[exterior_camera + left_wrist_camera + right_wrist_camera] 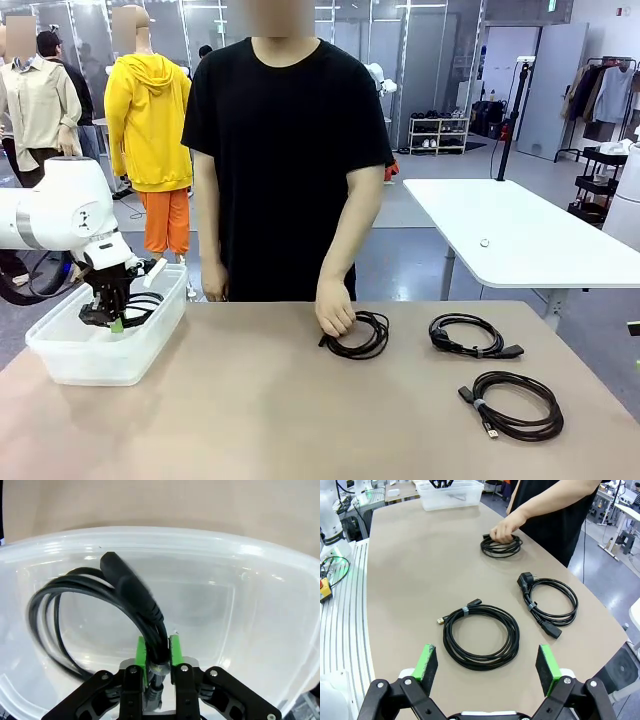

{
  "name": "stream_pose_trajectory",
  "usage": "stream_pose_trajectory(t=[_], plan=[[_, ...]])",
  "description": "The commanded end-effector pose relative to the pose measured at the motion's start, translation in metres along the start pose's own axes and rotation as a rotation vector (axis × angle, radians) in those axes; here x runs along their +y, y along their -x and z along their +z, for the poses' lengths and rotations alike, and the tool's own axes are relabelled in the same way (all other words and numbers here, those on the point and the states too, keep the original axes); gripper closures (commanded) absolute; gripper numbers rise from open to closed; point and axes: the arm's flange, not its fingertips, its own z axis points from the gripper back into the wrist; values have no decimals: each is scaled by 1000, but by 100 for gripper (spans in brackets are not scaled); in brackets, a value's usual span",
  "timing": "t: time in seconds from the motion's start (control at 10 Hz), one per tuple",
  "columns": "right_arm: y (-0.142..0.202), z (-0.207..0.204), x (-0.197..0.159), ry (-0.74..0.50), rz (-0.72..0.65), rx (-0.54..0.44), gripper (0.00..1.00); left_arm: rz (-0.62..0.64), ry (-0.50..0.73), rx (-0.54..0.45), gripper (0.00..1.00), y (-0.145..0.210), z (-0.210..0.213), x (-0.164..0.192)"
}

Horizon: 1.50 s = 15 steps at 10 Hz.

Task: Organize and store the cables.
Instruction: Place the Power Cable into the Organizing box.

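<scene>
My left gripper (105,318) hangs inside the clear plastic bin (95,362). In the left wrist view it (158,652) is shut on a coiled black cable (75,587), with the green pads (141,655) tight on either side of the cord near its plug. Three more coiled cables lie on the table. The person's hand rests on one (360,338), another (470,335) lies to the right, and the third (515,405) is nearest the front right. My right gripper (487,667) stands open above the table, over the near coil (481,637).
The person stands at the far edge, one hand (333,315) on the leftmost coil. The bin (451,492) sits at the table's left end. The tan tabletop (250,410) between the bin and the coils is bare. A white table (520,235) stands behind on the right.
</scene>
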Motion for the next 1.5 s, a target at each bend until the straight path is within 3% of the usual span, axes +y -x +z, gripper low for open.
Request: stream_pose_trajectory(t=[0.0, 0.3, 0.5, 0.6, 0.7, 1.4], plan=[[-1, 1, -1, 7, 1, -3, 0, 3, 36, -34, 51, 2, 10, 3], [-1, 1, -1, 7, 1, -3, 0, 28, 33, -45, 0, 6, 19, -4], [-1, 1, -1, 7, 1, -3, 0, 42, 23, -38, 0, 8, 25, -11], [-1, 1, -1, 7, 1, -3, 0, 53, 20, -42, 7, 9, 26, -18], [-1, 1, -1, 7, 1, -3, 0, 24, 15, -14, 7, 7, 20, -4], [-1, 1, -1, 7, 1, -3, 0, 24, 15, -14, 7, 7, 20, -4]])
